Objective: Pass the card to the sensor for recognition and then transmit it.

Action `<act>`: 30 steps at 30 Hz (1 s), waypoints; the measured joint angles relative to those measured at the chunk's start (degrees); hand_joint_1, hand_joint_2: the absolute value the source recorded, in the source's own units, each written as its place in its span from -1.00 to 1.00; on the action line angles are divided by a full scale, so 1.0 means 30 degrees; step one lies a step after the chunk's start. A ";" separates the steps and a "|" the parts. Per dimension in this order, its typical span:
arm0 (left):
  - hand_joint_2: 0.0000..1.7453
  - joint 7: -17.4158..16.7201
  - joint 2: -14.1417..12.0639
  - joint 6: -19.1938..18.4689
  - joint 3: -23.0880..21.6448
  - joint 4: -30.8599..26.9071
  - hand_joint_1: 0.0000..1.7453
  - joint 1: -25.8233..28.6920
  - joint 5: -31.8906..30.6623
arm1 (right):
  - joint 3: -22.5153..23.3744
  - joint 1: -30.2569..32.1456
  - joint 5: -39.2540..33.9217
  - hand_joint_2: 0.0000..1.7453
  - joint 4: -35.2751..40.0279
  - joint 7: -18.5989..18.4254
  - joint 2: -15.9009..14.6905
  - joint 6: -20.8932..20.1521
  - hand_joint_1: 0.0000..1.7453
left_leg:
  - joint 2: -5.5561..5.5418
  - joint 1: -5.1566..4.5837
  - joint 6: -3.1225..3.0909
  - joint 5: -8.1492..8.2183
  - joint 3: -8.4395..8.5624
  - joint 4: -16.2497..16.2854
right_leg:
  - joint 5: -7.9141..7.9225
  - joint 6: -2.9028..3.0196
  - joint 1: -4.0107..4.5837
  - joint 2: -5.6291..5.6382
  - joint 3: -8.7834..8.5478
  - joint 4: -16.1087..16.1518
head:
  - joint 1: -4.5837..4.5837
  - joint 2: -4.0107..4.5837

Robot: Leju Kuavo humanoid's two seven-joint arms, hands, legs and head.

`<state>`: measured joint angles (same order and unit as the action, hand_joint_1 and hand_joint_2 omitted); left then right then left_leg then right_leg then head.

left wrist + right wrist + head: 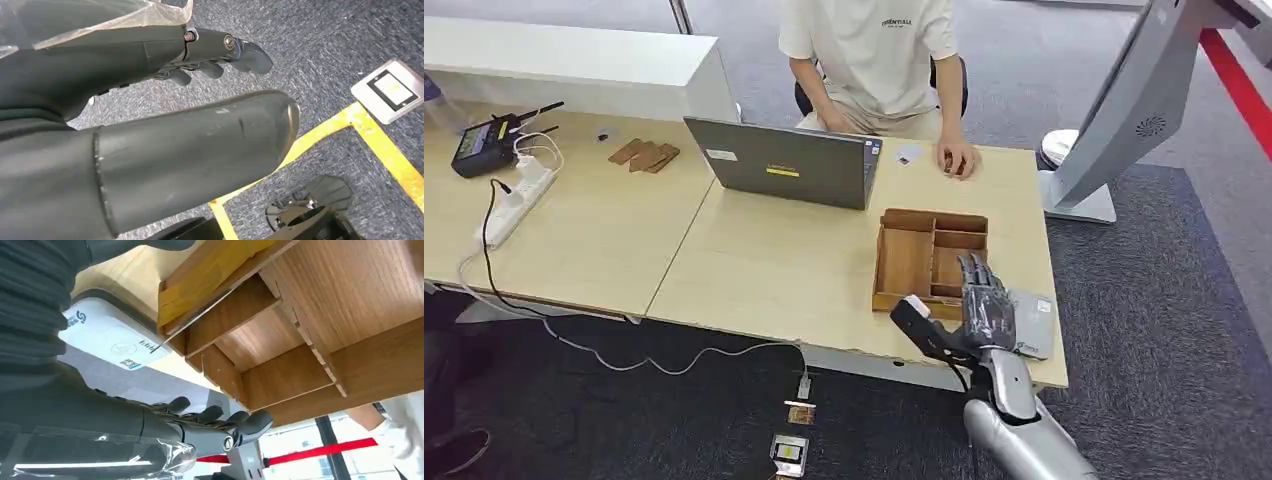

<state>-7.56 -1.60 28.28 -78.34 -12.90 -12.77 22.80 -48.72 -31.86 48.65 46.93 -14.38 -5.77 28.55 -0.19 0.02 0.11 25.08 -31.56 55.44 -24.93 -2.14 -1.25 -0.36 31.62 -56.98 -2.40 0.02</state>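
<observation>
The right hand (979, 305) is reaching over the near edge of the wooden tray (904, 262), fingers (220, 416) stretched out and apart, gripping nothing. The card (192, 320) is leaning in the tray's near compartment, just beside the grey sensor (1032, 322). The left hand (210, 55) is hanging above the carpet, fingers loosely extended, holding nothing.

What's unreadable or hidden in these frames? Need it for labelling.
- Card: not identifiable. In the head view the right robot hand covers the near part of the wooden tray.
- Grey sensor pad: partly hidden by that hand in the head view; its print is too small to read in the right wrist view.
- Person: cut off by the top edge, head view.
- Left robot hand: its fingers are half hidden behind its own thumb, left wrist view.
</observation>
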 joint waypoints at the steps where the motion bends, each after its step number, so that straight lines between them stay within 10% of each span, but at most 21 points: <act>1: -1.00 0.0000 0.0000 0.0000 0.0000 0.0000 -1.00 0.0003 0.0000 | 0.0000 0.0003 -0.0022 1.00 -0.0007 0.0000 -0.0022 0.0007 -1.00 | 0.0000 0.0000 0.0000 0.0000 0.0000 0.0000 | 0.0000 0.0000 0.0000 0.0000 0.0000 0.0000 | 0.0000 0.0000; 24: -1.00 -0.0124 0.0000 0.0007 0.0000 0.0000 -1.00 0.0021 -0.0117 | 0.0044 -0.0026 -0.0401 1.00 -0.1355 0.0051 -0.0197 0.0561 -1.00 | -0.0001 0.0000 0.0000 0.0000 -0.0003 0.0000 | 0.0000 0.0000 0.0000 0.0000 -0.0002 0.0000 | 0.0000 0.0000; 26: -1.00 -0.0124 0.0000 0.0014 0.0000 0.0000 -1.00 0.0022 -0.0124 | 0.0044 -0.0045 -0.0408 1.00 -0.1464 0.0116 -0.0189 0.0568 1.00 | -0.0001 0.0000 0.0000 0.0000 -0.0002 0.0000 | 0.0000 0.0000 0.0000 0.0000 -0.0003 0.0000 | 0.0000 0.0000; 30: -1.00 -0.0124 0.0000 0.0051 0.0007 0.0000 -1.00 0.0022 -0.0124 | 0.0044 -0.0078 -0.0452 1.00 -0.1661 0.0423 -0.0160 0.0663 1.00 | -0.0001 0.0000 0.0000 0.0000 -0.0002 0.0000 | 0.0000 0.0000 0.0000 0.0000 -0.0003 0.0000 | 0.0000 0.0000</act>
<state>-7.93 -1.60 28.44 -78.31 -12.90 -12.70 22.43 -48.59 -32.09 47.30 41.94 -13.11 -6.25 30.53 -0.20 0.02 0.11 25.08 -31.56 55.44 -24.93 -2.14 -1.25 -0.36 31.61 -56.98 -2.40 0.02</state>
